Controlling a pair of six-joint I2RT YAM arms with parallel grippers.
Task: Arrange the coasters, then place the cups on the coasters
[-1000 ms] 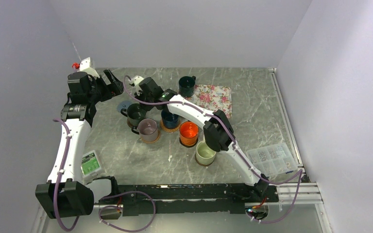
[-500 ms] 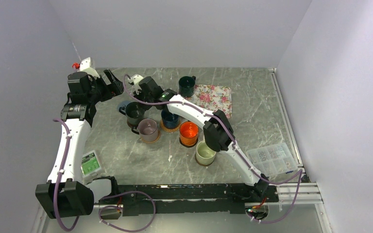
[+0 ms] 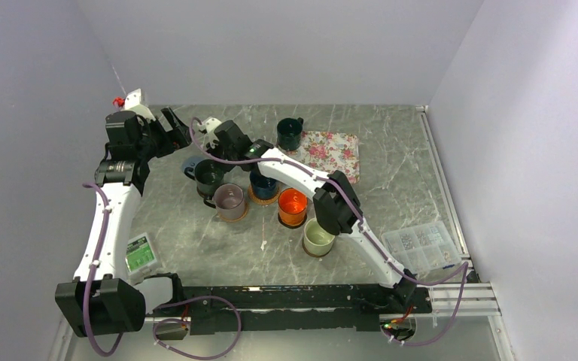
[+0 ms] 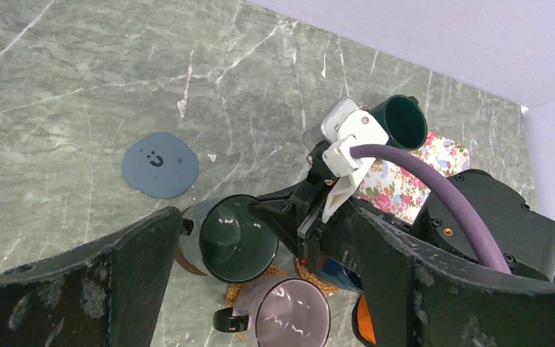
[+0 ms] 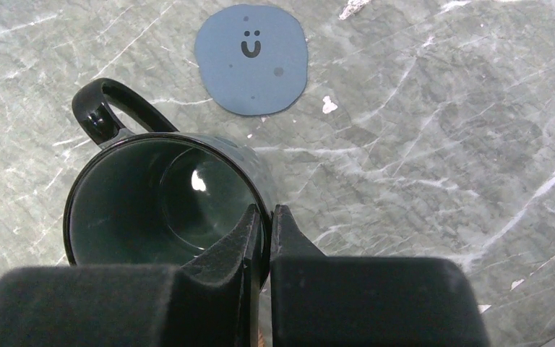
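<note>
Right gripper (image 5: 267,217): closed, its two fingers pinched on the rim of the dark grey cup (image 5: 159,206), one finger inside the wall and one outside. The cup is shown upright and mouth-up, with its handle turned toward the grey-blue coaster (image 5: 251,59). The cup is placed just beside that coaster, on its near-right side as seen from above. In the right wrist view a strip of bare marble table (image 5: 433,144) is seen between handle and coaster. Whether the cup rests on the table or is raised cannot be told.

Grey-blue coaster: laid flat on the marble, its smiley mark fully exposed.

Left gripper (image 4: 260,289): jaws spread wide, nothing between them, held above the table on the left of the coaster.

Further from the coaster, toward the arm bases and to its right, the mauve cup (image 3: 230,201) and the navy cup (image 3: 262,184) are each seated on a tan woven coaster. Beyond these stand the orange cup (image 3: 293,205) and, farthest from the coaster, the cream cup (image 3: 318,237), each on a dark disc.

Well to the right of the coaster, the dark green cup (image 3: 290,133) is set at the left edge of the floral mat (image 3: 333,153).
</note>
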